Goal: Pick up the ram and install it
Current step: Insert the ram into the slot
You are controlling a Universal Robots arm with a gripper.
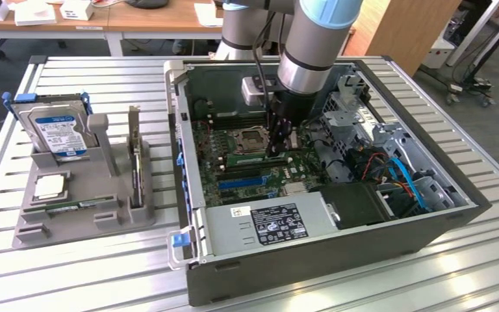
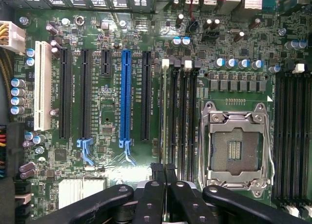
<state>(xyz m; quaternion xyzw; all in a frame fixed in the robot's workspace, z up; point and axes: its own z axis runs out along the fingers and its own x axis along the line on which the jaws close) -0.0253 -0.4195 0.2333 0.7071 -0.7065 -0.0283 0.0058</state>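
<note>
**Table** [image 1: 102, 78]: slatted metal top, carrying an open computer case and a grey parts holder.

**Computer case** [image 1: 319, 253]: lies on its side toward the table's edge at the exterior view's right, with the motherboard [image 1: 232, 174] exposed. The power supply [image 1: 267, 224] sits along the case's near wall.

**Arm** [image 1: 314, 45]: reaches down into the case from above.

**Gripper** [image 1: 275, 151]: low over the motherboard, just beside the CPU socket [image 1: 251, 138]. Jaws drawn together. In the wrist view the black fingers [image 2: 151, 199] meet over one end of the memory slots, between the socket [image 2: 235, 146] and the blue expansion slot [image 2: 126, 95].

**The ram** [image 1: 247, 158]: green stick standing on edge in a memory slot beside the socket, inside the case. One end lies under the fingertips. Whether the jaws pinch it or only rest on it cannot be told.

**Parts holder** [image 1: 85, 224]: near the table's edge at the exterior view's left, well apart from the gripper. It holds a silver hard drive [image 1: 57, 133] with a blue label, leaning upright, and an expansion card [image 1: 134, 156] standing on edge.
</note>
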